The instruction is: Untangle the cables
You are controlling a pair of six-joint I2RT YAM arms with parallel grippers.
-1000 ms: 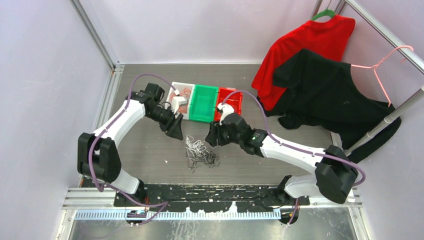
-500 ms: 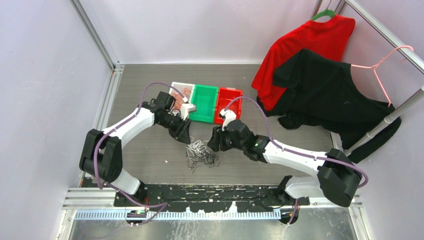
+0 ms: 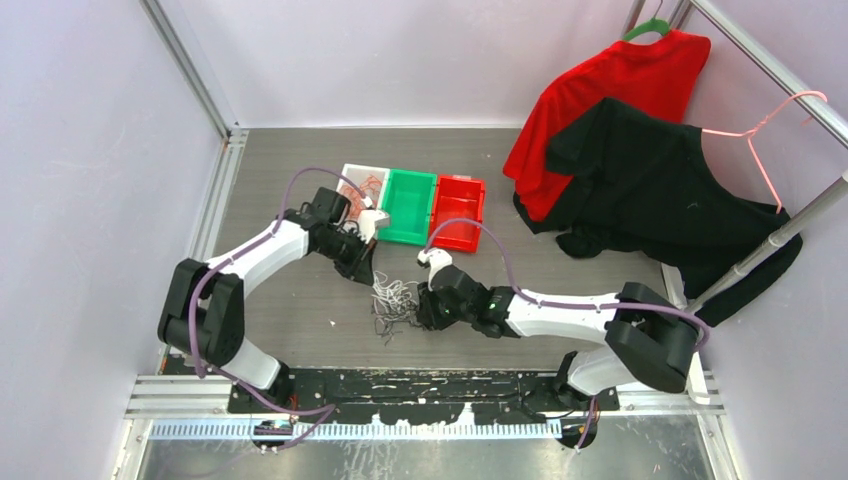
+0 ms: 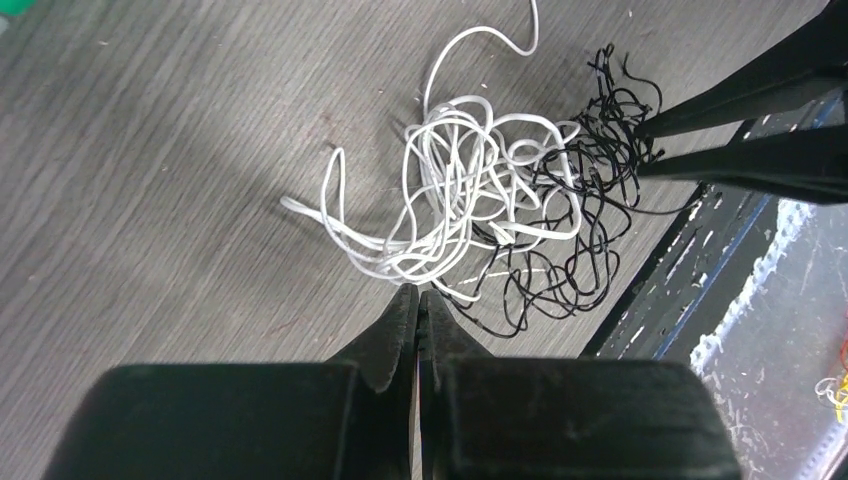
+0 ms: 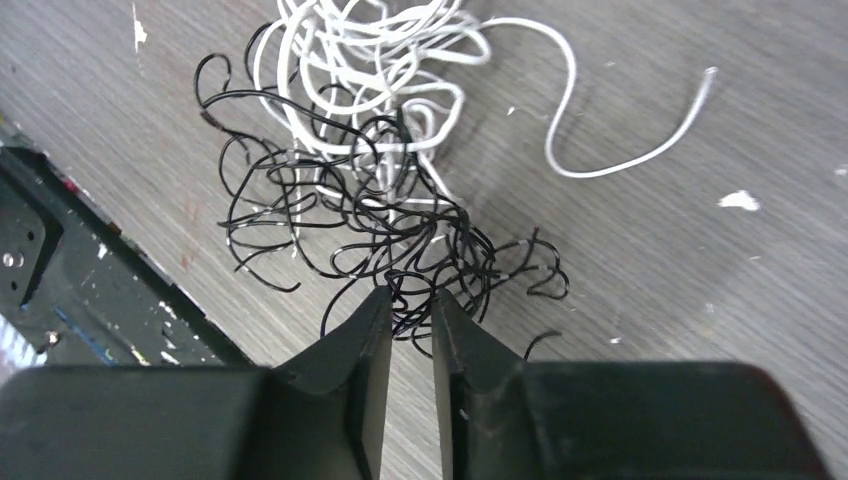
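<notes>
The cables (image 3: 399,305) lie as one small clump on the grey table between the two arms. White strands (image 4: 450,190) make up its far part and black strands (image 4: 580,235) its near part. My left gripper (image 4: 417,293) is shut, its tips touching the edge of the white loops; whether a strand is pinched is not visible. My right gripper (image 5: 410,298) is down at the black strands (image 5: 380,230), with a narrow gap between its jaws and a few black loops lying in that gap. White strands (image 5: 370,60) show beyond them.
Three bins stand in a row behind the clump: a clear one (image 3: 362,185) holding orange strands, a green one (image 3: 408,205) and a red one (image 3: 457,208). Red (image 3: 610,90) and black (image 3: 650,190) shirts hang at the right. The black base rail (image 3: 400,385) runs along the near edge.
Both arms have come down and inward onto the clump. The left gripper has closed at the white strands, and the right gripper has narrowed around black strands.
</notes>
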